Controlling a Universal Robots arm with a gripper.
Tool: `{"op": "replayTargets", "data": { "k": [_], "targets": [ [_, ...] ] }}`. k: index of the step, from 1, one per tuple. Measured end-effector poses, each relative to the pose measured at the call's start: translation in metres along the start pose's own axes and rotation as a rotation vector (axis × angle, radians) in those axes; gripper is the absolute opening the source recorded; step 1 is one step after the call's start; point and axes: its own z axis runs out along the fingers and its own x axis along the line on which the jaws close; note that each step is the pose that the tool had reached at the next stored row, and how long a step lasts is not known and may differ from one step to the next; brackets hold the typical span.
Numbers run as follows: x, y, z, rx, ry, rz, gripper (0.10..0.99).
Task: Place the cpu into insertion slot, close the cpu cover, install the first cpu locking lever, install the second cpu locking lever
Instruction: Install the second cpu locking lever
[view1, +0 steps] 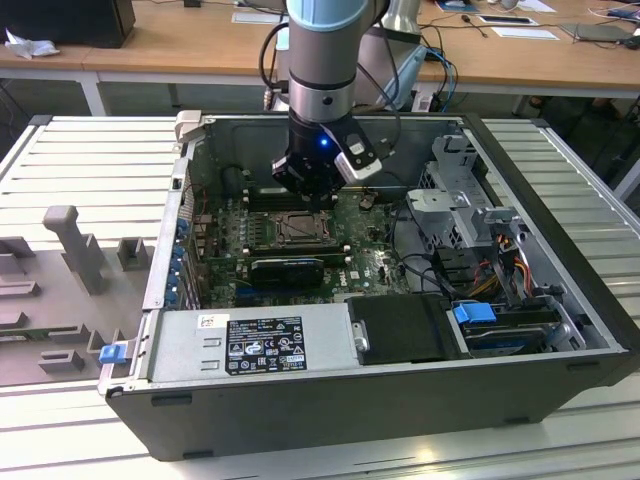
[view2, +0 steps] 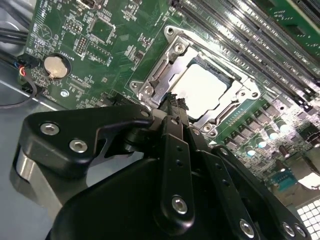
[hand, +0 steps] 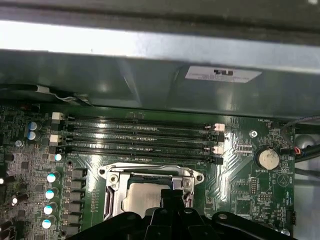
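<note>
Counts: we count one open grey metal computer case (view1: 560, 370), one green motherboard (view1: 372, 262) inside it, eight long black memory slots (hand: 140, 137) and one round silver coin battery (hand: 267, 158) on that board
Left of case: a grey moulded fixture tray (view1: 60, 290) lies on the ribbed metal table (view1: 90, 150) at the exterior view's left
Case contents: along its near edge we see a grey power supply box with a black label (view1: 262, 345), and beside it toward the exterior view's right a black drive bay (view1: 405, 328) with a blue clip (view1: 474, 313)
Socket: the insertion slot, a square socket with a silvery metal rim (view2: 165, 70), sits on the board near the memory slots
Chip: the cpu, a flat square chip with a pale silver-beige face (view2: 202, 90), lies inside the insertion slot
Frame: the cpu cover, a thin silvery frame plate (hand: 112, 192), lies down around the chip
Gripper: the black gripper (view2: 172, 104) hangs just above the socket's edge; we see its fingers drawn together at the tip, with nothing between them
</note>
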Motion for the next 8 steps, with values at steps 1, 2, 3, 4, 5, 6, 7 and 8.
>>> {"op": "replayTargets", "data": {
  "k": [1,2,3,4,5,6,7,8],
  "targets": [
    [0.0001,-0.0016,-0.0001,0.000,0.0000,0.000,0.106],
    [0.0002,-0.0032,-0.0002,0.000,-0.0001,0.000,0.106],
    [0.0004,-0.0071,-0.0006,0.000,0.0000,0.000,0.106],
    [0.0006,-0.0092,-0.0008,0.000,-0.0001,0.000,0.106],
    [0.0007,-0.0105,-0.0010,0.000,-0.0001,0.000,0.106],
    [0.0006,-0.0108,-0.0030,0.000,0.0000,0.000,0.106],
    [0.0005,-0.0108,-0.0066,0.000,-0.0001,0.000,0.106],
    [0.0003,-0.0109,-0.0100,0.000,-0.0001,0.000,0.106]
  ]
}}
